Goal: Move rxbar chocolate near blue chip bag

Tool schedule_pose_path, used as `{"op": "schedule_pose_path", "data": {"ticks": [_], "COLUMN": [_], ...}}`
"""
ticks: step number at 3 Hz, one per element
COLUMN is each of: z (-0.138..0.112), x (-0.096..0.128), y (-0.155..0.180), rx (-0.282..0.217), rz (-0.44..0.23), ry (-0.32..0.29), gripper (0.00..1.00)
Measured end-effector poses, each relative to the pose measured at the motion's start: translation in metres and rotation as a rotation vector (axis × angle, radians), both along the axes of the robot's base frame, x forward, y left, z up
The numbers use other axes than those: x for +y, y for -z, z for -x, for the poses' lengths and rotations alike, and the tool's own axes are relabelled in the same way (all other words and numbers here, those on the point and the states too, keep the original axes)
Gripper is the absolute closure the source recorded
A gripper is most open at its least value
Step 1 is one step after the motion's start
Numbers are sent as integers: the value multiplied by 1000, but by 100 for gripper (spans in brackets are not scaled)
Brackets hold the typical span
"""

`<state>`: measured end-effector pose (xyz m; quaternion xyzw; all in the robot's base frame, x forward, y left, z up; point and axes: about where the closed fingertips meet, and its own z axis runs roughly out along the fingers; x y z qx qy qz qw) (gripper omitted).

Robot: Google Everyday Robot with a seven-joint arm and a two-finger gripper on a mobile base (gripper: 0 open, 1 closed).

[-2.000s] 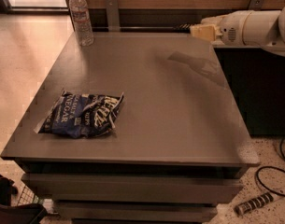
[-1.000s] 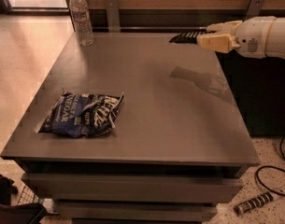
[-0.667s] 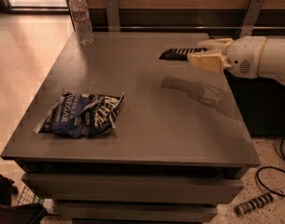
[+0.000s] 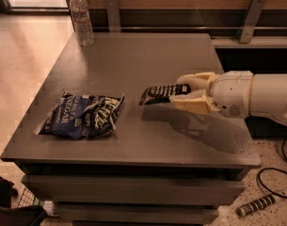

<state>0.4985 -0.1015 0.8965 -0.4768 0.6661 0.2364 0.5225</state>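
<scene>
The blue chip bag [image 4: 82, 116] lies crumpled on the left part of the grey table [image 4: 147, 60], near the front edge. My gripper [image 4: 183, 93] reaches in from the right over the middle of the table and is shut on the rxbar chocolate [image 4: 159, 93], a small black bar with white lettering. The bar sticks out leftward from the fingers, held above the table top. Its free end is a short gap to the right of the bag.
A clear plastic water bottle [image 4: 81, 18] stands at the table's back left corner. A striped black-and-white cylinder [image 4: 256, 205] and a black cable [image 4: 275, 178] lie on the floor at the lower right. A wooden wall with metal brackets runs behind the table.
My gripper has moved from the table's back right toward the left and front, carrying the rxbar chocolate closer to the blue chip bag. The bag and bottle have not moved.
</scene>
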Motion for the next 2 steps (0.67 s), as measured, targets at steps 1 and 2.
{"op": "schedule_pose_path", "data": {"ticks": [1, 2], "z": [20, 19], "x": [18, 19], "y": [3, 2], "rx": [-25, -24], "rz": [31, 30], "ry": [-73, -71], "gripper": [97, 74]}}
